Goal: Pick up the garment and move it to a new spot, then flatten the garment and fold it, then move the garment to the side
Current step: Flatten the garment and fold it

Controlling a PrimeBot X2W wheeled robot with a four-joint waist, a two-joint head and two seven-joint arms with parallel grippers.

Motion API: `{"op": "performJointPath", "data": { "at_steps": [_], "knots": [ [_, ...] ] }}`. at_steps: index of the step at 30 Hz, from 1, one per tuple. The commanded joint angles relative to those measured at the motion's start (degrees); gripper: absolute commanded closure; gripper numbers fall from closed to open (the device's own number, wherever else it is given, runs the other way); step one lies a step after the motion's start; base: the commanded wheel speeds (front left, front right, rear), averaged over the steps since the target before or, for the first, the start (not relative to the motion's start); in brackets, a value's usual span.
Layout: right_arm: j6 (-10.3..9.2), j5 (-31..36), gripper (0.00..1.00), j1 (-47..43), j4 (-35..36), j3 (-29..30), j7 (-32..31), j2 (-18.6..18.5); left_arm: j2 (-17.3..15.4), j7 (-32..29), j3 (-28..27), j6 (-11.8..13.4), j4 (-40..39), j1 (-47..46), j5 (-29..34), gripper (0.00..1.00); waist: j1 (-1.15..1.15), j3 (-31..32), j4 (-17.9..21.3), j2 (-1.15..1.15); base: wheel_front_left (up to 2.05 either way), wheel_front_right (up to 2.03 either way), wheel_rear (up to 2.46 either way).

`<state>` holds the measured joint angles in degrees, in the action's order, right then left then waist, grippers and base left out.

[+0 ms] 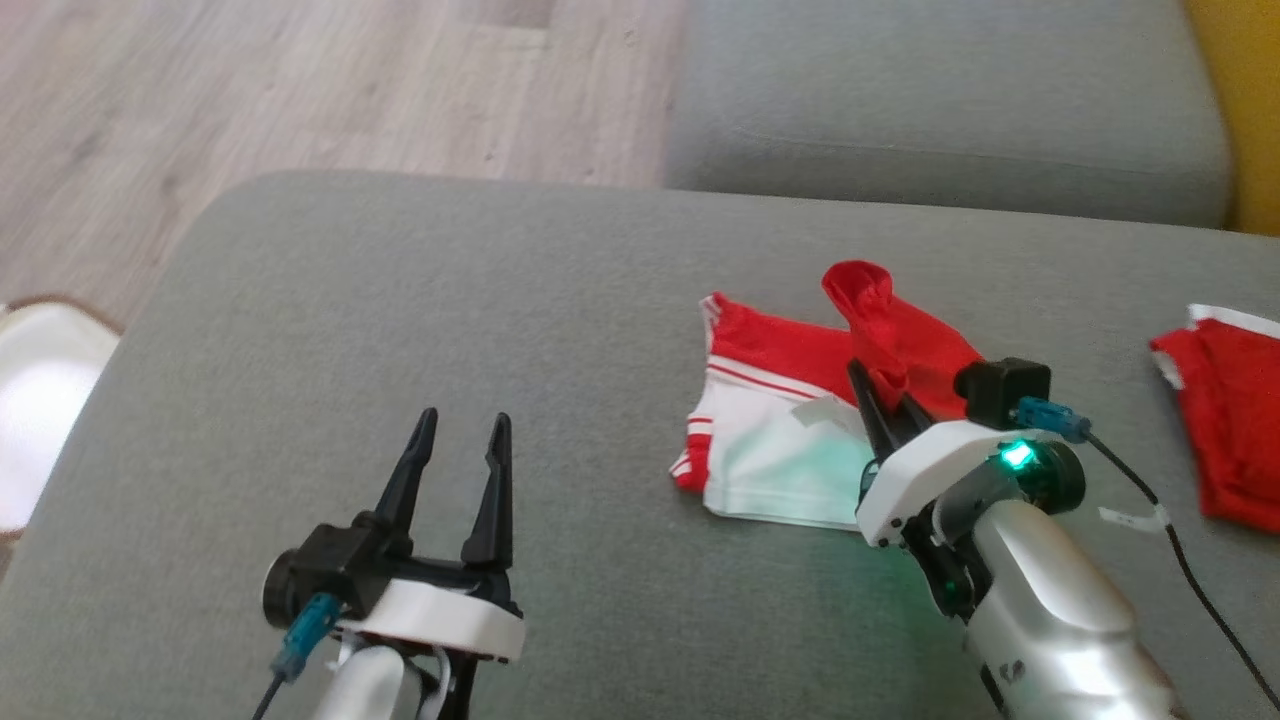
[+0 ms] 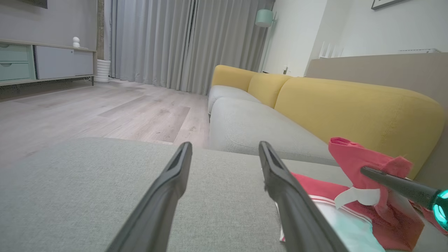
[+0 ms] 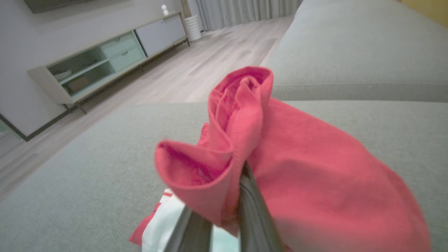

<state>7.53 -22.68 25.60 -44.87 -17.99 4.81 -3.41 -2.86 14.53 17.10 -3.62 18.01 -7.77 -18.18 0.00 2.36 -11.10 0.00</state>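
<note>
left end effector (image 2: 224, 143) spread wide over the grey cushion (image 2: 87, 182), right end effector (image 2: 365, 170) pinching the red garment (image 2: 353, 157) at right.

Grey cushion (image 1: 400, 300) is carrying everything here. Garment (image 1: 770, 450) is lying on it right of centre, white panel facing the near edge, red striped part facing the far edge, one red fold standing up off the fabric. Second red piece (image 1: 1230, 430) is lying at the cushion's right edge, well apart from the garment. Another grey seat (image 1: 950, 100) is adjoining the far side, wood floor (image 1: 250, 90) showing past the far-left corner.
</note>
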Motion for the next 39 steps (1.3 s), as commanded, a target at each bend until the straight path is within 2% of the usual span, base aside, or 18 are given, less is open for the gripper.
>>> {"op": "performJointPath", "data": {
  "at_steps": [1,13,14,15,21,26,32,36,39],
  "knots": [
    [-0.04,-1.47,1.0,4.84,-0.94,-2.62,1.56,0.52,-0.17,0.27,-0.81,-0.22,-1.65,-3.25,-0.11,0.0,0.0,-2.02,-2.54,0.0,0.0,0.0,0.0],
    [-0.04,-6.34,1.0,9.49,-11.31,-9.28,5.15,0.53,-0.1,0.35,0.43,0.07,-1.0,-5.26,-1.05,0.0,0.0,-5.65,-6.31,0.0,0.0,0.0,0.0],
    [-0.04,-6.52,0.45,9.61,-11.69,-10.54,5.09,0.53,-0.1,0.36,0.44,0.1,-0.91,-5.35,-1.11,0.0,0.0,-5.75,-6.37,0.0,0.0,0.0,0.0],
    [-0.04,-6.97,0.0,9.53,-11.65,-12.0,4.94,0.53,-0.09,0.38,0.45,0.14,-0.82,-5.42,-1.15,0.0,0.0,-5.8,-6.37,0.0,0.0,0.0,0.0],
    [-0.04,-14.43,0.0,7.38,-3.72,-24.19,2.28,0.53,-0.1,0.42,0.2,0.42,-0.02,-5.75,-1.36,0.0,0.0,-4.71,-4.75,0.0,0.0,0.0,0.0],
    [-0.04,-15.84,0.0,9.51,-3.56,-25.86,5.2,0.53,-0.3,0.45,-0.49,0.69,-0.25,-5.51,-1.41,0.0,0.0,-3.36,-1.6,0.0,0.0,0.0,0.0],
    [-0.04,-11.39,0.0,12.05,-8.11,-21.43,9.17,0.53,-0.53,0.46,-2.17,1.16,-1.47,-4.54,-1.36,0.0,0.0,-1.85,3.0,0.0,0.0,0.0,0.0],
    [-0.04,-4.98,0.0,12.92,-11.42,-14.43,10.09,-0.05,-0.6,0.46,-3.37,1.38,-2.36,-3.85,-1.05,0.0,0.0,-1.34,5.91,0.0,0.0,0.0,0.0],
    [-0.04,0.47,0.0,11.72,-8.63,-8.26,10.16,-2.46,-0.57,0.46,-4.49,1.56,-3.08,-3.6,-0.84,0.0,0.0,-1.26,7.74,0.0,0.0,0.0,0.0]
  ]
}}
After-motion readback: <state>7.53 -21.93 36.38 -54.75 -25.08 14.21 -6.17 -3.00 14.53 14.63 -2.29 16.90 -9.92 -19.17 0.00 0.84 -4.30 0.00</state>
